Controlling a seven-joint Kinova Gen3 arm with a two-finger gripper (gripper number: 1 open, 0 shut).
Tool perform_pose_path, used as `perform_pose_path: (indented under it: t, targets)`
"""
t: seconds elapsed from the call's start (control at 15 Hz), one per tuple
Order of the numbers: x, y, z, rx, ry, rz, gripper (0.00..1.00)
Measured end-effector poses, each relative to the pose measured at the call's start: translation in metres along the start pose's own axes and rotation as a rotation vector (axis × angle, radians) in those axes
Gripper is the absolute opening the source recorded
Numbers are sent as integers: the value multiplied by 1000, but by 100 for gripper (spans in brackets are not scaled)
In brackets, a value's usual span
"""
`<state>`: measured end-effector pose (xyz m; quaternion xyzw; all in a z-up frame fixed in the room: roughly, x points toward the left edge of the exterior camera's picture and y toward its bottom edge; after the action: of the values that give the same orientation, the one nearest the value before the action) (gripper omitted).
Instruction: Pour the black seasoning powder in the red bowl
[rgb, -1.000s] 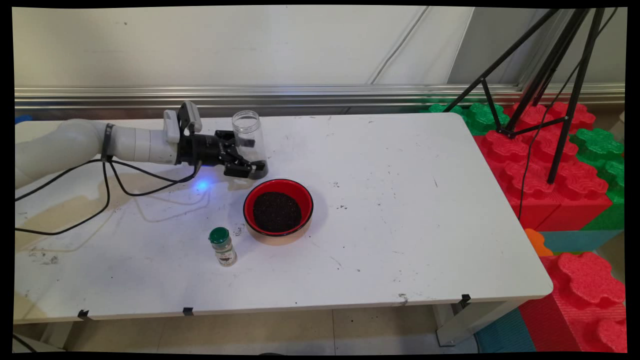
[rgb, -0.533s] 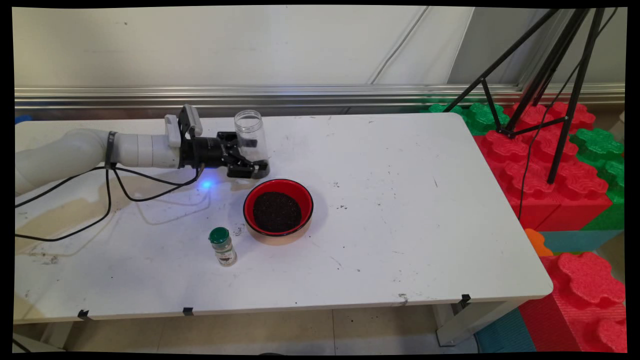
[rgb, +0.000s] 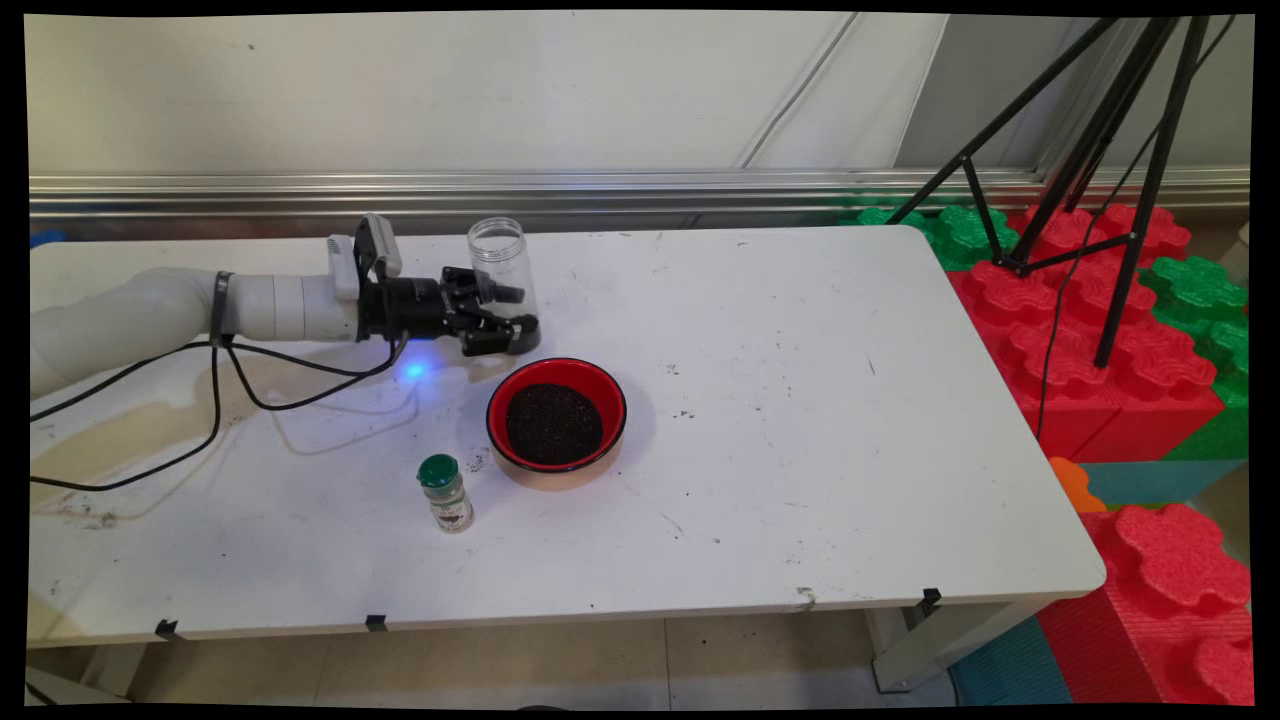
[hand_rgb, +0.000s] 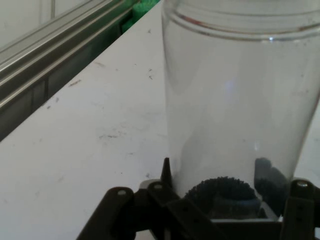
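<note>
White desk (rgb: 800, 400) is seen; a clear jar (rgb: 500, 265) is flanked by the end effector (rgb: 512, 312), fingers closed in, beside a red bowl (rgb: 556, 412).

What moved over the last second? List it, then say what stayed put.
The gripper slid a little toward the wall and closed in around the clear jar, one finger on each side. The jar's top shifted slightly, though whether it is lifted cannot be told. The red bowl, the green-capped bottle and the table stayed as they were.
</note>
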<state>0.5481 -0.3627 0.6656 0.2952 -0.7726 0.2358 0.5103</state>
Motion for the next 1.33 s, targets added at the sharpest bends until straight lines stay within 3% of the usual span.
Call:
perform_pose_path:
  t: [0.87, 1.33]
  targets:
    - [13, -2, -13, -42, -8, 186, 0]
    - [34, -3, -20, -70, -25, 369, 0]
